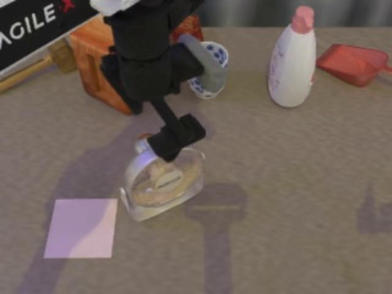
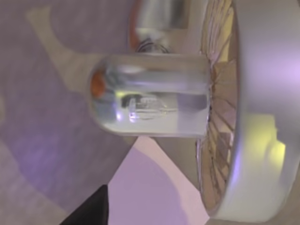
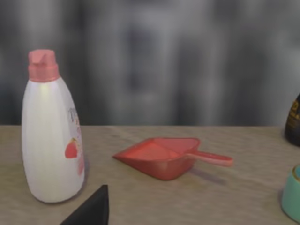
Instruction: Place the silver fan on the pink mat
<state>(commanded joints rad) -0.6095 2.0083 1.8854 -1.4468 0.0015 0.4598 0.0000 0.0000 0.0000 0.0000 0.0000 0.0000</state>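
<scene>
The silver fan (image 1: 162, 182) stands tilted on the table, its golden-tan grille facing up and left; it is right of the pink mat (image 1: 81, 228), which lies flat near the front left. My left gripper (image 1: 174, 141) hovers just over the fan's back edge, open, with nothing visibly between its fingers. In the left wrist view the fan's shiny motor housing (image 2: 150, 96) and rim (image 2: 267, 108) fill the frame, the pink mat (image 2: 150, 187) lies beyond, and one dark fingertip (image 2: 96, 210) shows. My right arm is out of the top view; one fingertip (image 3: 96, 210) shows in its wrist view.
A white bottle with a pink cap (image 1: 293, 58) and a red scoop (image 1: 352, 63) sit at the back right. An orange wooden block (image 1: 98, 61), a wooden mallet (image 1: 37, 66) and a blue-patterned cup (image 1: 211, 73) crowd the back left under the left arm.
</scene>
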